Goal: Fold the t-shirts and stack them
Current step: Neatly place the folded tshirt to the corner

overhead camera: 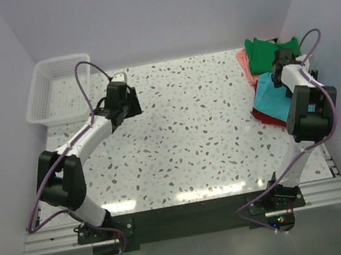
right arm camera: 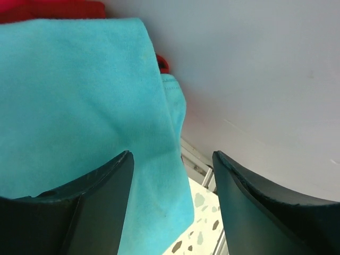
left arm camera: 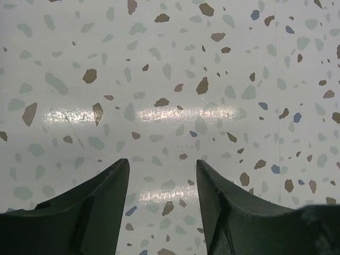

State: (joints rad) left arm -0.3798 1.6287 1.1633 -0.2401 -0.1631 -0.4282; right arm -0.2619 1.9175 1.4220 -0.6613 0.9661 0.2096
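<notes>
Fingers of the left gripper [left arm camera: 162, 162] are held apart above the speckled table [left arm camera: 170, 64]; the right gripper [right arm camera: 172, 154] is likewise spread over the turquoise t-shirt [right arm camera: 79, 95].

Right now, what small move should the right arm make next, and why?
Probably lower the right gripper onto the turquoise t-shirt and close on its edge. The gripper is open with nothing between its fingers, and the shirt's edge lies under the gap, on top of the red t-shirt. The left gripper, also open, is over the table, away from the shirts.
</notes>
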